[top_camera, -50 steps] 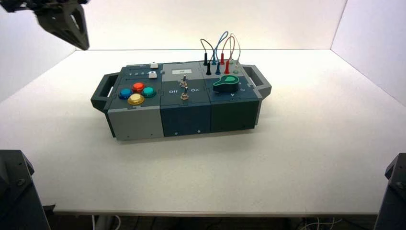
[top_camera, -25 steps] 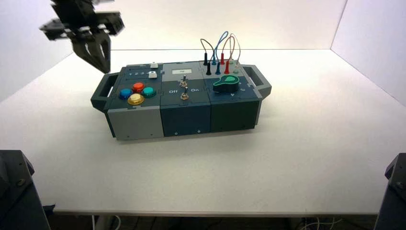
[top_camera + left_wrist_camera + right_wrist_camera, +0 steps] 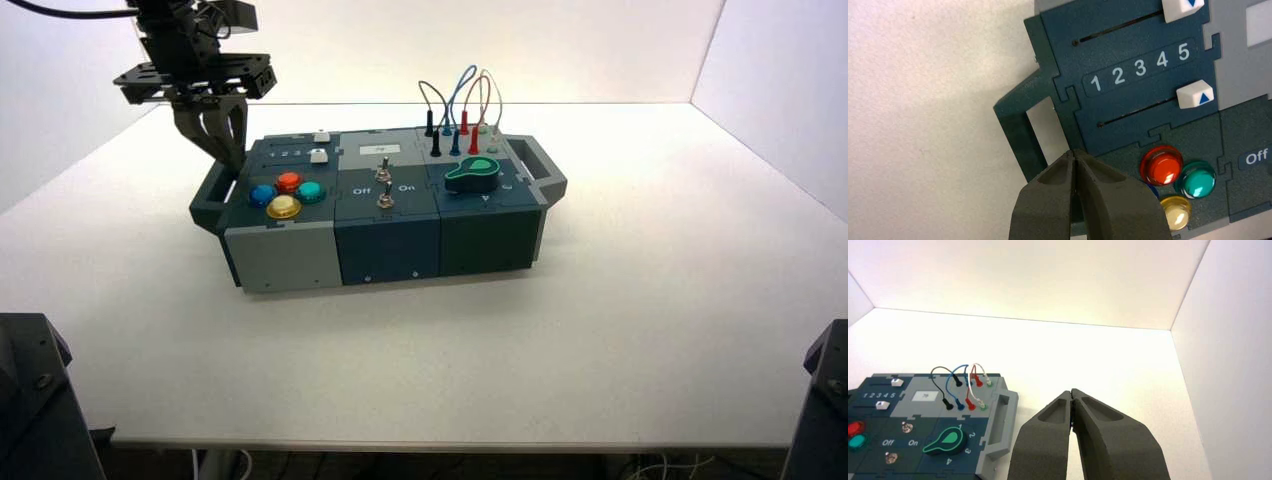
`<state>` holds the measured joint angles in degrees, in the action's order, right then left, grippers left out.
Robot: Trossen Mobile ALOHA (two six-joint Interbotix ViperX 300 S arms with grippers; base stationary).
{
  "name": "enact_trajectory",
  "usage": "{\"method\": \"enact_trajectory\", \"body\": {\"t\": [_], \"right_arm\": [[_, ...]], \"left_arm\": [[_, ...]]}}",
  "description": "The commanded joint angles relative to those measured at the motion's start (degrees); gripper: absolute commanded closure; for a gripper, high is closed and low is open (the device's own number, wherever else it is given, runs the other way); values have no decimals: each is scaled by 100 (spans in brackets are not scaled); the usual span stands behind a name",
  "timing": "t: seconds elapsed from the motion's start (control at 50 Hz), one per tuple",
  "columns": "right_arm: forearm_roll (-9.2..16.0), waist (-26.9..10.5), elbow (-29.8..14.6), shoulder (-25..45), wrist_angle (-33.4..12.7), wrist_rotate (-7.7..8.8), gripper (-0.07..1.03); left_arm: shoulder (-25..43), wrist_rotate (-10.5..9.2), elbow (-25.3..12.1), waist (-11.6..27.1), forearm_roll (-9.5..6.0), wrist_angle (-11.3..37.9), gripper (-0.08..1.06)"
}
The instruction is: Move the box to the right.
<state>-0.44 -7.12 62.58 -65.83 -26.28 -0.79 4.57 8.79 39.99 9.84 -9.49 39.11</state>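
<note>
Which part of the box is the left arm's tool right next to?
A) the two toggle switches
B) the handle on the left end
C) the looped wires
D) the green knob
B: the left tool has its tips down at the dark left end handle, over on the side with the coloured buttons.

Dark grey tapered jaws, black slotted brackets, looping black cable [image 3: 75, 13]
</note>
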Motion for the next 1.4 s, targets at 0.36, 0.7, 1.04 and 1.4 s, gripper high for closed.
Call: {"method": "enact_trajectory", "body": {"t": [0.36, 0.7, 1.04, 1.4], "right_arm": [[18, 0, -123, 18, 70, 0, 99], [9, 18, -123, -9, 79, 0, 99], [18, 35, -141, 0, 18, -26, 99], [18, 114, -167, -9, -132, -149, 98]], "left_arm": [[255, -9, -167, -88, 185, -26, 101], [668, 0, -369, 62, 185, -44, 101], [1204, -9, -1099, 721, 149, 9, 101], [1485, 97, -1723, 1090, 132, 141, 101]]}}
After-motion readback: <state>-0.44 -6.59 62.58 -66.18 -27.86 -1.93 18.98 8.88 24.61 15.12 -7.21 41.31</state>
